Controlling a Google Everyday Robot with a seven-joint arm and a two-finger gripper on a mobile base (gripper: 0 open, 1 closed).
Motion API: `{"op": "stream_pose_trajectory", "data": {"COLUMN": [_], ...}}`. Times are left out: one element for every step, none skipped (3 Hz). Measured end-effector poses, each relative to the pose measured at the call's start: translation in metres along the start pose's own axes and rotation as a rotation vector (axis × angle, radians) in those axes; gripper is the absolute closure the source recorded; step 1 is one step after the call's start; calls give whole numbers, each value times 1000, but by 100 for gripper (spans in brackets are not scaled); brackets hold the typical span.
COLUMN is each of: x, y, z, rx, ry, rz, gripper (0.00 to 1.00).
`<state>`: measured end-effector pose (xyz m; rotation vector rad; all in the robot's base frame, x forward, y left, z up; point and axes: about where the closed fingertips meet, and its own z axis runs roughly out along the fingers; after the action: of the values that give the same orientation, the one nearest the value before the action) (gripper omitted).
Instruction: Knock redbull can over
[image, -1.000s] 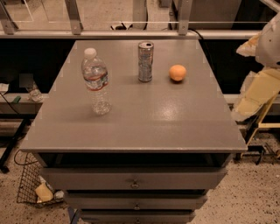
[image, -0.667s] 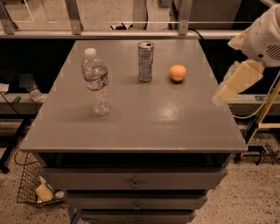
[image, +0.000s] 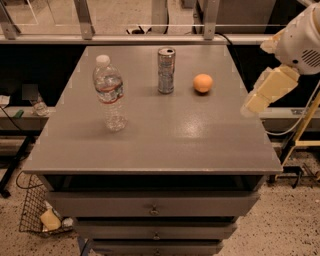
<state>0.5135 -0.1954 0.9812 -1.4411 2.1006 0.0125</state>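
Camera view: upright silver-blue redbull can (image: 166, 70), gripper (image: 256, 99) right of table (image: 150, 145), state unclear.

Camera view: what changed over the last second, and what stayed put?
The tool moved in from the right and a little up in the picture. It is now at the table's right edge, touching nothing. The redbull can stays upright; the water bottle and orange have not moved.
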Motion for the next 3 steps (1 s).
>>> {"op": "stream_pose_trajectory", "data": {"x": [-16, -62, -105], "y": [-9, -40, -60], "z": [11, 33, 48], "rx": [14, 28, 3], "ry": [-63, -221, -336], "rz": [26, 75, 95], "gripper": [0, 0, 0]}}
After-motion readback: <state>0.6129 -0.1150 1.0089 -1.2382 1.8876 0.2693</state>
